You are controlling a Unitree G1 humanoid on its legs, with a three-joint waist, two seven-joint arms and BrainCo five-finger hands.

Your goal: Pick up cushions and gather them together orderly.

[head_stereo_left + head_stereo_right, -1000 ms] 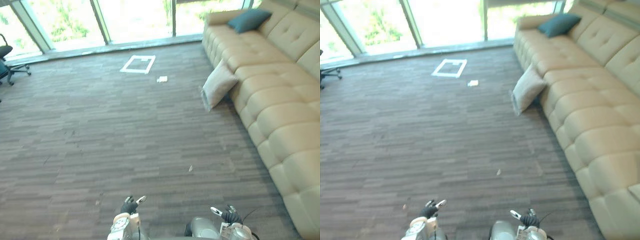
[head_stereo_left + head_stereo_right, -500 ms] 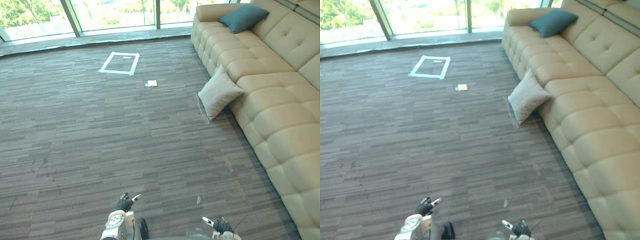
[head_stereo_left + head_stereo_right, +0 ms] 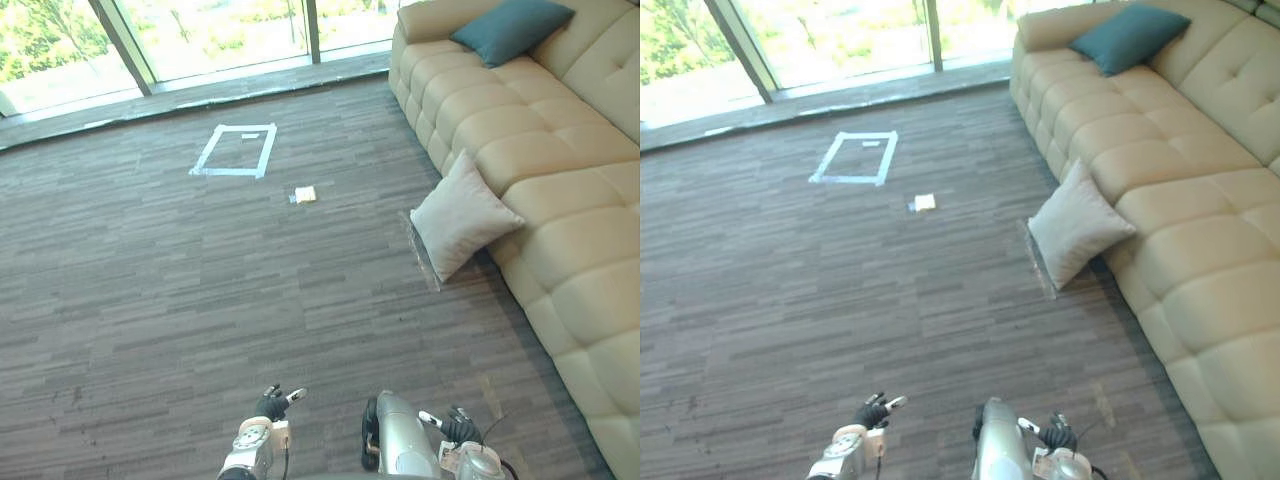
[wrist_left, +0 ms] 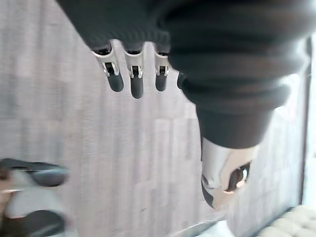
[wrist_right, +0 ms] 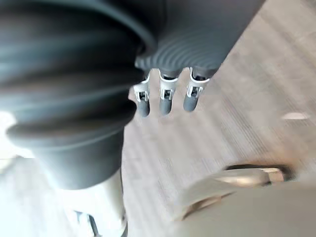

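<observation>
A light grey cushion [image 3: 462, 218] stands on the carpet, leaning against the front of the beige sofa [image 3: 570, 230]. A teal cushion [image 3: 510, 27] lies on the sofa seat near its far arm. My left hand [image 3: 272, 404] hangs low over the carpet near me, far from both cushions. In the left wrist view its fingers [image 4: 133, 74] are straight and hold nothing. My right hand [image 3: 452, 428] hangs at the same height a little to the right. Its fingers [image 5: 165, 94] are relaxed and empty above the carpet.
A white tape rectangle [image 3: 235, 150] marks the carpet in front of the tall windows [image 3: 230, 30]. A small pale scrap [image 3: 305, 195] lies beside it. The sofa runs along the whole right side. Open carpet lies between me and the grey cushion.
The camera has swung, so the whole scene has shifted and the grey cushion sits lower and further right. Both hands stay low and empty.
</observation>
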